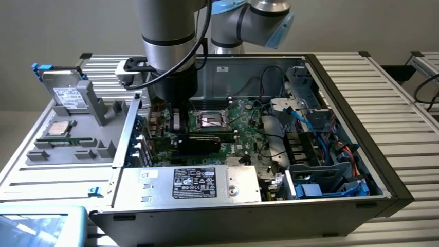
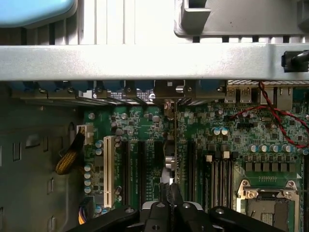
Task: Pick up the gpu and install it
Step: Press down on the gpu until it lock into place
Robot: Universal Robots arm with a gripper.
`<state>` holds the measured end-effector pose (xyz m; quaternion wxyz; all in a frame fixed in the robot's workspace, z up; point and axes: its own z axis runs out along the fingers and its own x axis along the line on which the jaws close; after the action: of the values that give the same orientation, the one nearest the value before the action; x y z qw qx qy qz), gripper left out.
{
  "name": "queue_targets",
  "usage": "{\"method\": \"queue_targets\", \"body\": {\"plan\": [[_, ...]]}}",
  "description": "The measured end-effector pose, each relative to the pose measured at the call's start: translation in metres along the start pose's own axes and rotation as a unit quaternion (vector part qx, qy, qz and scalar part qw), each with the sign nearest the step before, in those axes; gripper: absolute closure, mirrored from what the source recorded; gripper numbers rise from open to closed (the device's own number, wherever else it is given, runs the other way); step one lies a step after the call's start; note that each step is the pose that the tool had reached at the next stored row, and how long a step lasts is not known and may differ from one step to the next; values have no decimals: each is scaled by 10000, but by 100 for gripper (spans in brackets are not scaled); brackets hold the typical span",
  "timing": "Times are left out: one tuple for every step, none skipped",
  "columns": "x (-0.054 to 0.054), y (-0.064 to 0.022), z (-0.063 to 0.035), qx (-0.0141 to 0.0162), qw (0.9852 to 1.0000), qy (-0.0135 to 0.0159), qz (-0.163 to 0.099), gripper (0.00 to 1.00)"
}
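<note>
While the arm reaches into the open grey metal computer case (image 1: 384,170), the exterior view shows the thin green circuit card with black cooler, the gpu (image 1: 195,140), lying low over the green motherboard (image 1: 240,121) directly beneath the gripper (image 1: 180,122); seating cannot be confirmed. Judged risk: if the card edge is off the slot, downward pressure could bend the card or damage the connector. The silver-and-black arm descends almost vertically, its wrist just inside the case wall. In the wrist view, the gripper (image 2: 170,193) is clenched on the gpu (image 2: 170,159), seen edge-on running away from the fingers between the black expansion slots (image 2: 140,169). The bracket end meets the rear panel (image 2: 145,62), where a snag could tilt the card.
</note>
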<state>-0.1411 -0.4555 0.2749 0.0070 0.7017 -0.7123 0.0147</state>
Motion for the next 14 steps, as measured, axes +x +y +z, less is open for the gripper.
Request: {"method": "queue_targets", "body": {"plan": [[-4, 0, 6, 0, 10000, -2, 0, 88], [-8, 0, 11, 0, 10000, -2, 0, 88], [-13, 1, 15, 0, 10000, -3, 0, 88], [-19, 1, 19, 0, 10000, -4, 0, 88], [-26, 1, 23, 0, 10000, -4, 0, 88], [-31, 0, 27, 0, 10000, -4, 0, 88], [-35, 0, 30, 0, 10000, -4, -1, 88], [-40, 0, 33, 0, 10000, -5, -1, 88], [-43, 0, 37, 1, 10000, -8, -1, 88], [-45, 0, 39, 0, 10000, -10, -1, 88], [-45, 1, 38, 0, 10000, -11, 0, 88], [-45, 1, 39, 0, 10000, -14, 0, 88], [-46, 1, 39, 0, 10000, -18, 0, 88], [-46, 1, 39, 0, 10000, -21, 1, 88]]}}
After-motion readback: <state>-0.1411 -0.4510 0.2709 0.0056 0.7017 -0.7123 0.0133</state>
